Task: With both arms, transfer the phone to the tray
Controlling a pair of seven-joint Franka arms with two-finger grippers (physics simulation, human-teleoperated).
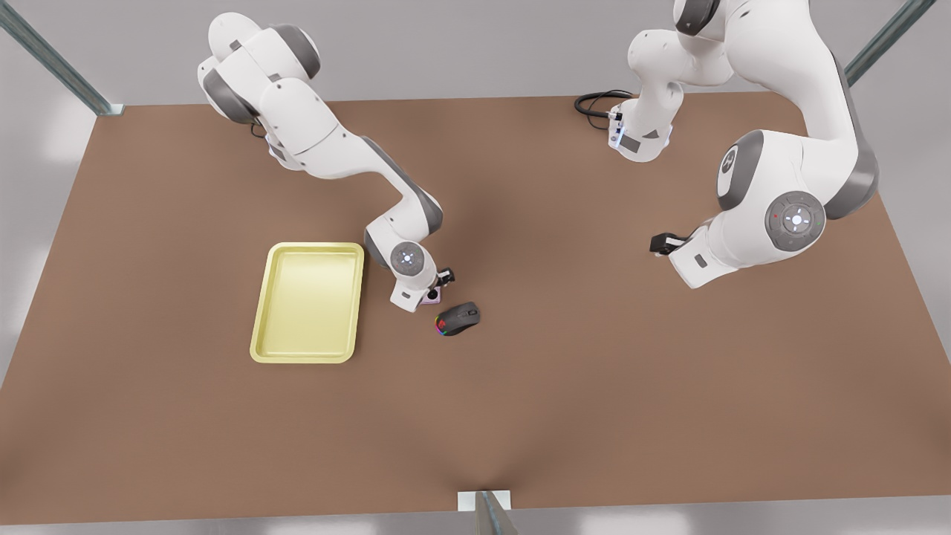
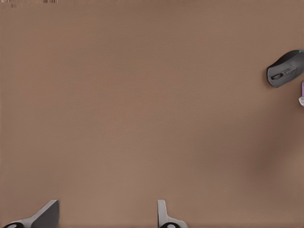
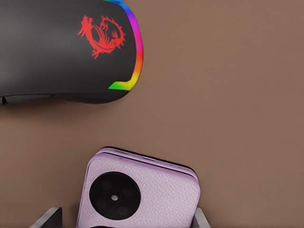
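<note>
Right gripper (image 1: 438, 286) hangs low over the phone (image 1: 432, 296), fingers (image 3: 47, 217) spread to either side of the pale pink slab without pressing it yet. On the front view's left lies one pale yellow tray (image 1: 310, 302); just beside it the phone rests on the bench (image 1: 520, 416), near one dark computer mouse (image 1: 458, 319) with rainbow trim. To grip well, I'd centre the fingers on the phone's long edges, close evenly, and lift clear of the mouse. On the front view's right, the left gripper (image 1: 660, 244) waits, released, well apart. Two arms, one phone.
</note>
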